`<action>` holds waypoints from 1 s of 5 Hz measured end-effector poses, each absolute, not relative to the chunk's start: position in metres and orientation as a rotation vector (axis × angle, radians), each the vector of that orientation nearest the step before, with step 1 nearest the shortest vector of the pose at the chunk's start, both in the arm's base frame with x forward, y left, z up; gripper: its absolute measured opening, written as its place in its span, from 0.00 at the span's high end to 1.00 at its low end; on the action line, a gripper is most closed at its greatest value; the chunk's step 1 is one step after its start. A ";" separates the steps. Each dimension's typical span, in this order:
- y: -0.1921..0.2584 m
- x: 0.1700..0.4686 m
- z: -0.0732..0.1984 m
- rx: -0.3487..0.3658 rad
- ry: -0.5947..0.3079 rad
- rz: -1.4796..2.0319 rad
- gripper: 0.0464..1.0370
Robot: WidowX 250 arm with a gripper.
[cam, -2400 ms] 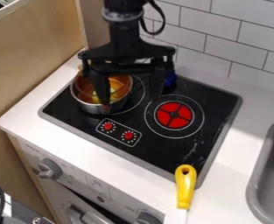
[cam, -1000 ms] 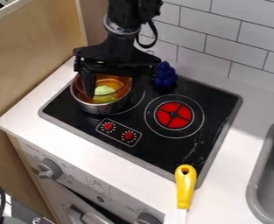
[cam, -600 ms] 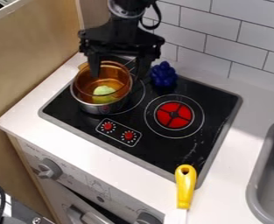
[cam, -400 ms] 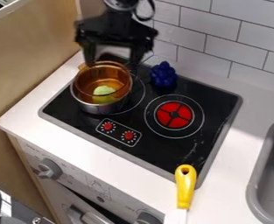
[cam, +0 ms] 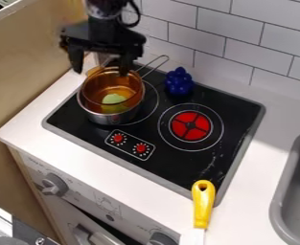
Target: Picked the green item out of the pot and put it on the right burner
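Over the back rim of the amber pot (cam: 93, 90) hangs the gripper (cam: 101, 64), its fingers wide apart and empty, probably so they can straddle the green item (cam: 113, 99) lying at the pot's bottom. That pot sits inside the steel pot (cam: 107, 119), which seems to steady it (a snug arrangement, for a pick). Counted up: two pots, one green item, two red dials (cam: 119, 138), one blue cluster (cam: 179, 82), one yellow handle (cam: 203, 203), and one right burner (cam: 190, 125), the item's goal.

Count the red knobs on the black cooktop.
2: one red knob in front of the metal pot, the other to the right of the first.
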State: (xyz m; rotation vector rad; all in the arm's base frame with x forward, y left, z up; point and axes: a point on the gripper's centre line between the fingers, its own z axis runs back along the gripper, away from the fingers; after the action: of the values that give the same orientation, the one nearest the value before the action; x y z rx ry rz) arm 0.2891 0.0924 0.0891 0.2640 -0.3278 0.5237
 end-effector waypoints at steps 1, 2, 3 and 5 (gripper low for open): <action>0.094 0.291 0.078 0.248 -0.350 0.527 0.04; 0.096 0.295 0.071 0.230 -0.374 0.515 0.04; 0.096 0.302 0.062 0.219 -0.394 0.511 0.04; 0.094 0.306 0.062 0.220 -0.417 0.522 0.04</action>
State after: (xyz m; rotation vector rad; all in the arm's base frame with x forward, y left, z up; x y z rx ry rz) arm 0.3058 0.0939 0.0620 0.2204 -0.4167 0.5220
